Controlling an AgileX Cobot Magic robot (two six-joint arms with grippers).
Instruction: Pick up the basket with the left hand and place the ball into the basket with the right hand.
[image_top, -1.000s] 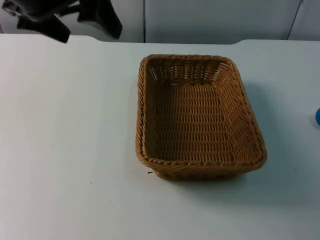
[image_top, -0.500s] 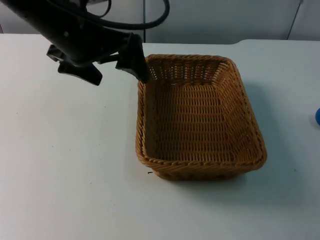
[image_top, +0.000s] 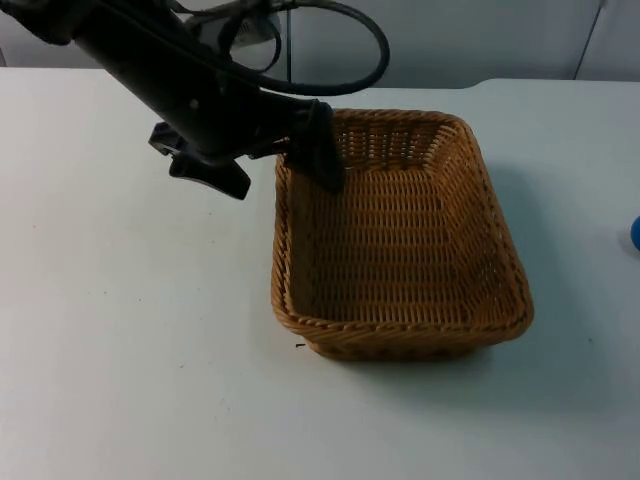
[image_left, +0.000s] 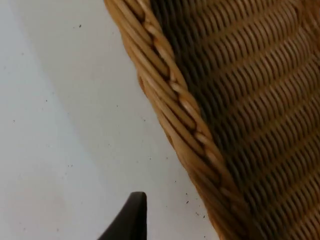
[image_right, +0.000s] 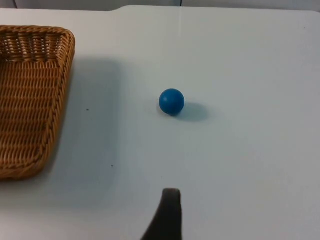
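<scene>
- You are on the first step: getting hold of the basket (image_top: 400, 235) with the left gripper (image_top: 285, 170). Nothing is lifted yet; the basket sits flat on the white surface (image_top: 130, 330).
- The left gripper stands at the basket's rear left corner with its fingers spread, one finger (image_top: 320, 155) over the inside of the wicker wall and the other (image_top: 210, 175) outside above the surface, so the rim lies between them.
- In the left wrist view the braided rim (image_left: 185, 110) runs close past a black fingertip (image_left: 131, 220) that hangs over bare surface, not touching the wicker.
- Your next move, as I judge it: lower until the rim sits well between the fingers, close on the wall, then lift without tipping the basket.
- The blue ball (image_right: 171, 101) rests on the surface well apart from the basket, on its right side; it peeks in at the top view's right edge.
- The right gripper waits short of the ball; one fingertip (image_right: 167, 215) shows, and I cannot tell how its fingers stand.
</scene>
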